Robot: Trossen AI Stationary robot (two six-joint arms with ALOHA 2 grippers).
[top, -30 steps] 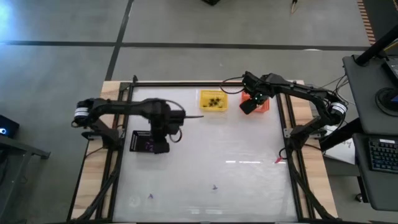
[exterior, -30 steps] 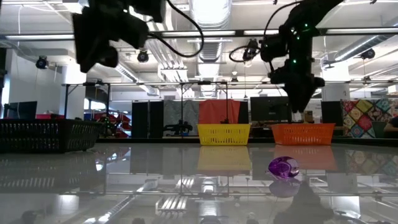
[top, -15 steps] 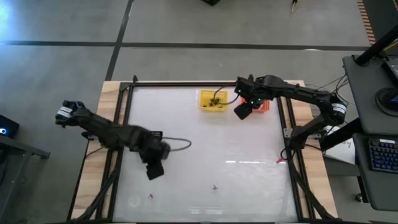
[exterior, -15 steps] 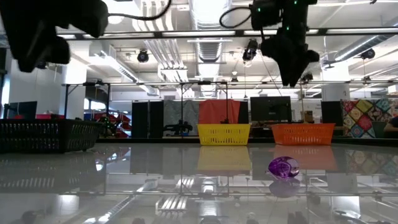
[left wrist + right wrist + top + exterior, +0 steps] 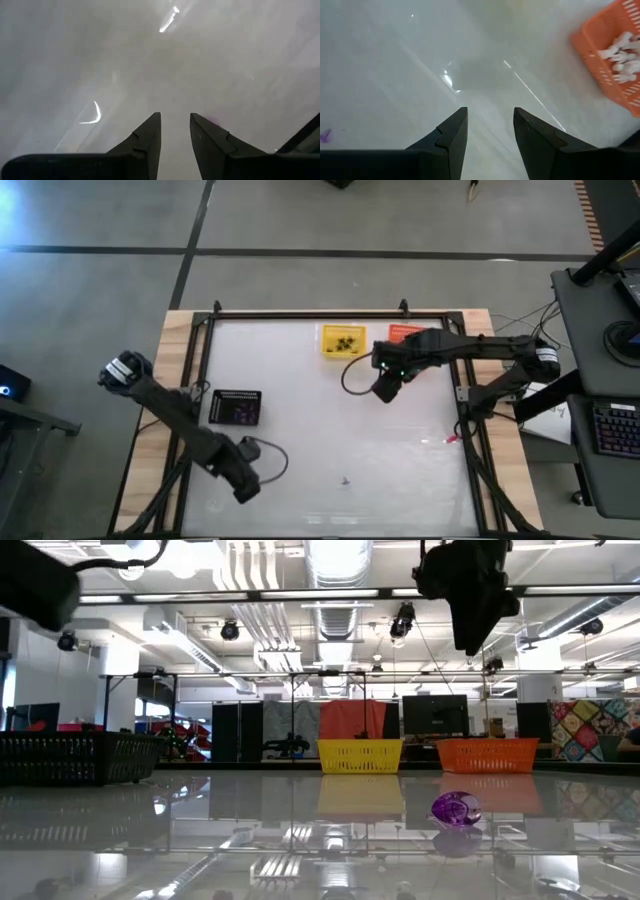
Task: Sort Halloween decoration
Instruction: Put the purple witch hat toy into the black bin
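Left gripper (image 5: 243, 485) sits low over the glossy white tabletop (image 5: 330, 430) at about 7 o'clock on the surface, arm stretched diagonally from the left edge. Left wrist view: jaws parted by a narrow gap, nothing between them, only bare tabletop ahead with a faint purple speck (image 5: 214, 120) just beside one fingertip.

Right gripper (image 5: 385, 388) hangs above the tabletop at about 1 o'clock from centre, at 5 o'clock from the yellow mesh basket (image 5: 343, 341) and 7 o'clock from the orange mesh basket (image 5: 405, 334). Right wrist view: jaws part open, empty.

Where the decorations are:
- small black trinkets (image 5: 346, 342) inside the yellow basket, far edge at 12 o'clock
- white lumpy trinkets (image 5: 620, 55) piled in the orange basket, just beside the yellow one
- purple trinkets (image 5: 238, 409) in the black mesh basket (image 5: 236, 407), at 9 o'clock of the tabletop
- loose: one tiny purple piece (image 5: 346, 479) near the front edge at 6 o'clock, well apart from both grippers; low view shows a purple translucent lump (image 5: 456, 810) lying on the tabletop in front of the orange basket; the same tiny purple bit (image 5: 325, 135) shows at the edge of the right wrist view

Can't tell the exact shape of the loose pieces, too small.
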